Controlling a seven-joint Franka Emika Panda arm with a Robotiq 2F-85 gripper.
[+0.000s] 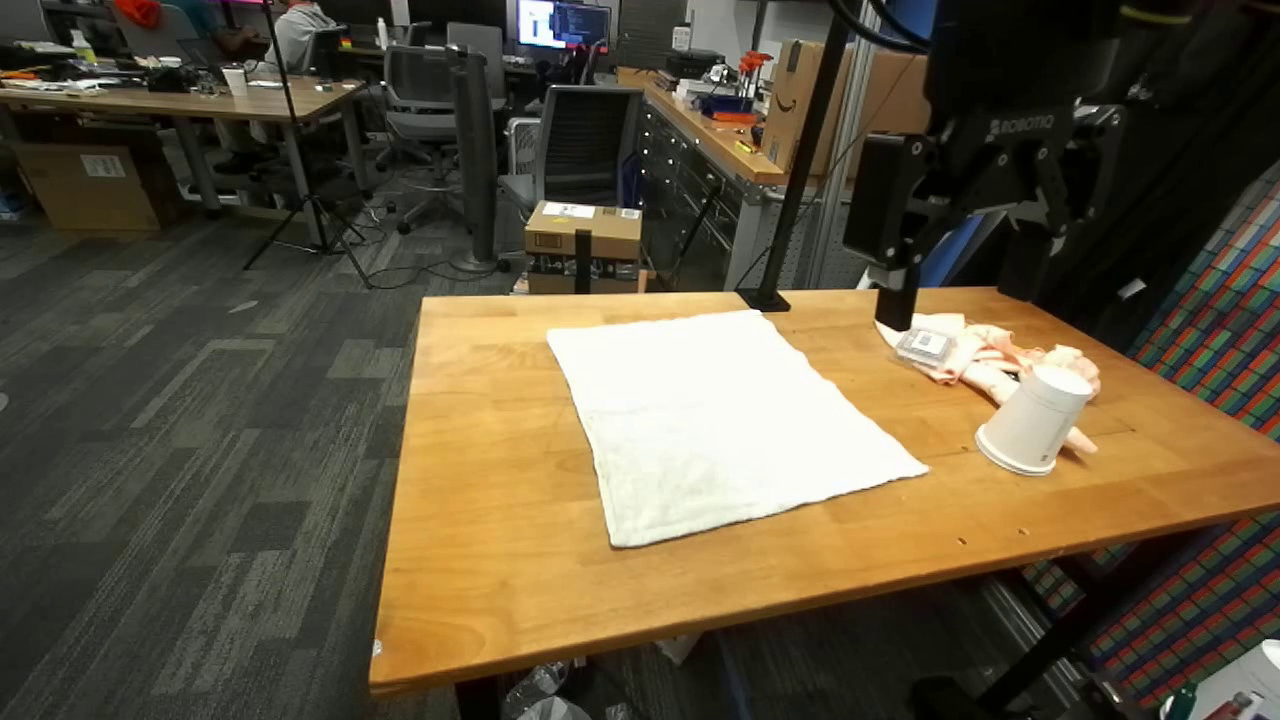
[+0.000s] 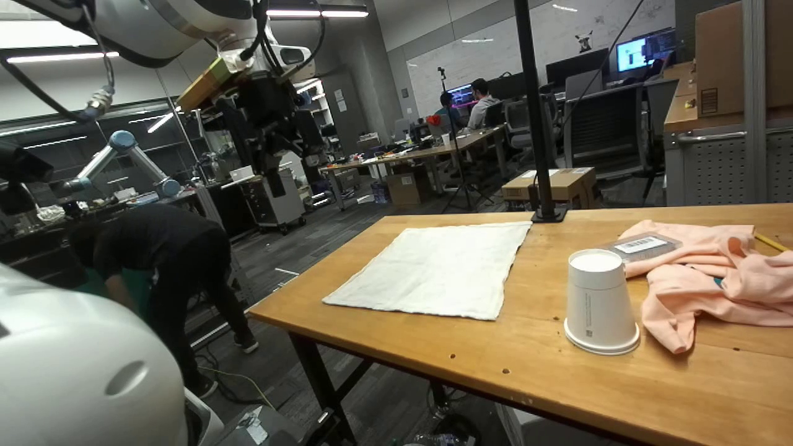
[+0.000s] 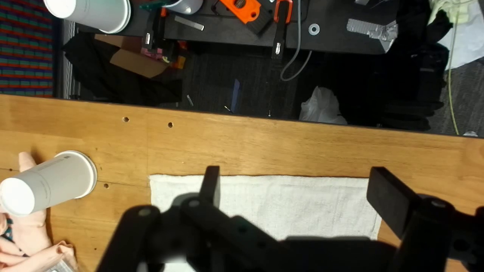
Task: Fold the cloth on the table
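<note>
Gray carpet (image 1: 330, 450) runs beneath the table (image 1: 480, 580), with chairs (image 1: 585, 150) and desks (image 1: 150, 104) farther back and a black post (image 2: 536, 111) rising from the table's edge. On that table lies the cloth (image 1: 720, 430), spread flat, white and four-cornered, one corner just beside the foot of the post. My pincer (image 3: 297, 187) hangs high over the table, released, its fingers (image 3: 391, 200) spread wide with only air between them. Both tips hang well apart from the cloth, touching neither it nor the table. Through the wrist view I see one finger in front of the cloth and the other covering its corner (a matter of my angle of sight, since neither meets it). To one side of the cloth, a white cup (image 2: 600, 303) stands mouth down, set off from the cloth's edge. Near the cup lies a heap of pink fabric (image 2: 712, 279), crumpled, with a clear case (image 2: 644, 246) at its border; whether the case rests wholly on the fabric, I can't tell. Cardboard boxes (image 1: 583, 240) show just past the table's edge. Someone in black (image 2: 167, 248) bends low away from the table, face hidden from me.
</note>
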